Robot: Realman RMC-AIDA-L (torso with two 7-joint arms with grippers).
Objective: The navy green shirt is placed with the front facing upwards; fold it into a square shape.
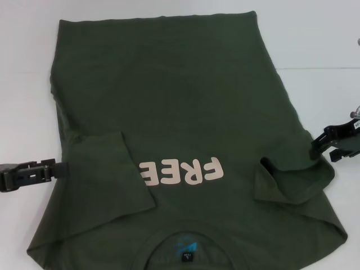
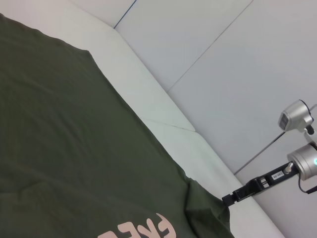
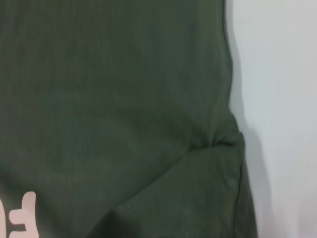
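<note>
The white table [image 1: 320,34] takes up the whole scene, and most of it is covered by the navy green shirt [image 1: 169,101], spread flat with the front facing up. Its collar sits at the near edge and the hem runs along the far side, so from the head view the pinkish "FREE" lettering [image 1: 181,171] reads upside down, roughly in the middle of the chest. Both sleeves are already folded in over the body: the left sleeve [image 1: 107,174] lies as a big flap reaching close to the lettering, and the right sleeve [image 1: 287,183] is a smaller flap sitting near the right edge of the shirt, a bit rumpled at the crease. The ribbed round collar [image 1: 185,236] shows at the near edge with some blue print and a small dark neck label [image 1: 186,256] inside it.

The left gripper [image 1: 61,169] is low at the shirt's left edge, its tip touching or just beside the fabric next to the folded left sleeve. I honestly can't tell if its fingers are open or pinched on anything.

The right gripper [image 1: 316,147] is at the right edge of the shirt, just far of the folded right sleeve. Can't tell whether its fingers are open or closed either. The left wrist view also shows it [image 2: 229,199], right at the cloth's edge.
</note>
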